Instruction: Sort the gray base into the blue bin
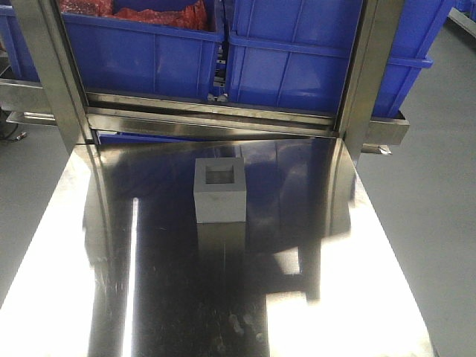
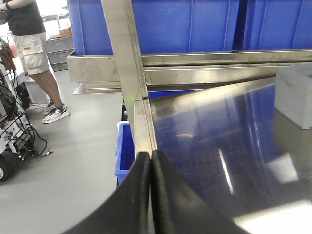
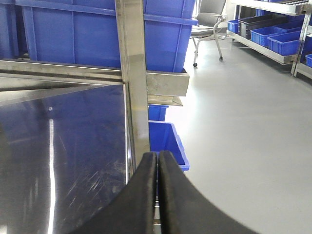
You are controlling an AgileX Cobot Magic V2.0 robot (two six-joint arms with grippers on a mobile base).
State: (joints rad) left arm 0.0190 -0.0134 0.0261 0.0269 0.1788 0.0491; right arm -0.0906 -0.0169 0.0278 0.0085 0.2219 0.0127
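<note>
The gray base (image 1: 220,192) stood on the table (image 1: 149,297), about midway between the left and right edges and nearer the far edge, with its square recess facing up. That suited me, since its flat side walls were free for a pinch. Beyond the far edge a steel rack carried the blue bin (image 1: 297,71). A second blue crate (image 1: 134,59) sat just beside it on the left, holding something red. I could not see into the right one, and I only judged it to be the target.

The left gripper (image 2: 150,155) hung at the table's left edge well short of the rack's upright post (image 2: 124,58), its fingers pressed together on nothing. The base was well off to its right. The right gripper (image 3: 157,155) was likewise closed and empty at the right edge, and the base did not show in its view. I took both to be parked wide so the front camera saw the block clearly. The task looked unstarted: one gripper would need to open and travel inward.
</note>
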